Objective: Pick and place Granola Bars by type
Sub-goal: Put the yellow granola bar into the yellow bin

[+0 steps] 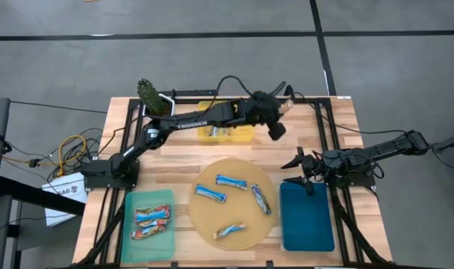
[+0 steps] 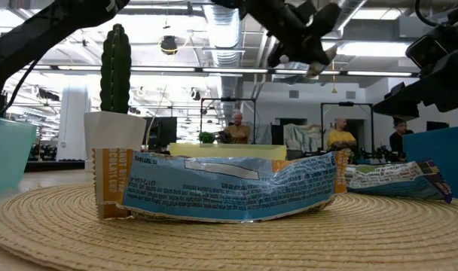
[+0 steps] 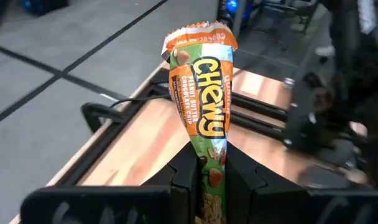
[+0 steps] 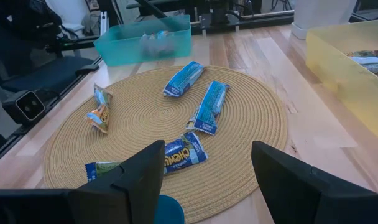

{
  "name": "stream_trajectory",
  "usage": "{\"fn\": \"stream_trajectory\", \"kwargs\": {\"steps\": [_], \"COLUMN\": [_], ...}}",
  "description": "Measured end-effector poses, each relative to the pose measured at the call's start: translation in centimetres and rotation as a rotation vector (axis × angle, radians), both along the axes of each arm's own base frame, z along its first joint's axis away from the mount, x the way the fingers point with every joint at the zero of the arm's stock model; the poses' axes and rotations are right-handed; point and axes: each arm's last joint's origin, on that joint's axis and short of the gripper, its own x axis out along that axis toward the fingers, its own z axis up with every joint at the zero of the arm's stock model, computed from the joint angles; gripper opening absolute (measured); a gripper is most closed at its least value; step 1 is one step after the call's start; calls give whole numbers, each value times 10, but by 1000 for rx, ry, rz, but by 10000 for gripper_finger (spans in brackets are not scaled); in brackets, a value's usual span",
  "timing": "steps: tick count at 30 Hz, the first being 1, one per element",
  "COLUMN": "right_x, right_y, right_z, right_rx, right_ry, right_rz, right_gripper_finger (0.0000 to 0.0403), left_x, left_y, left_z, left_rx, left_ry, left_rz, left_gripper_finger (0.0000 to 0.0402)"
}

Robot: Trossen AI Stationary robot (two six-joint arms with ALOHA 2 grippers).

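My left fingers (image 3: 207, 177) clamp one end of an orange-green granola bar (image 3: 200, 93); the slick wrapper could slip. My right fingers (image 4: 204, 180) wait apart.

The bar (image 3: 200, 93) in the left pincer (image 3: 209, 177) wore an orange and green wrapper with yellow lettering outlined in black. Four bars (image 1: 231, 181) on the woven tan mat (image 1: 206, 217) were mostly blue and white, one (image 1: 228, 232) showing gold at its ends. The teal tray (image 1: 135, 206) held bars (image 1: 152, 215) in blue with red and orange. The yellow tray (image 1: 242, 135) was pale and see-through, the blue tray (image 1: 308, 220) plain deep blue. The worktop (image 1: 182, 153) was light striped wood on a black frame. The cactus (image 1: 148, 93) was dark green in a white pot (image 2: 112, 143). Both arms were black.
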Motion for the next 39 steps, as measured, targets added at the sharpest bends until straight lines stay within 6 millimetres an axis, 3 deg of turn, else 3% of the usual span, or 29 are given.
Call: {"fn": "stream_trajectory", "kwargs": {"steps": [7, 25, 39], "right_x": [0, 0, 0], "right_y": [0, 0, 0], "right_z": [0, 0, 0], "right_rx": [0, 0, 0], "right_ry": [0, 0, 0], "right_rz": [0, 0, 0], "right_gripper_finger": [234, 234, 234], "left_x": [-7, -12, -18], "left_y": [27, 38, 53], "left_z": [-1, -6, -23], "left_rx": [-32, -67, -128], "left_ry": [-7, 37, 112], "left_rz": [94, 122, 123], "left_gripper_finger": [41, 41, 41]}}
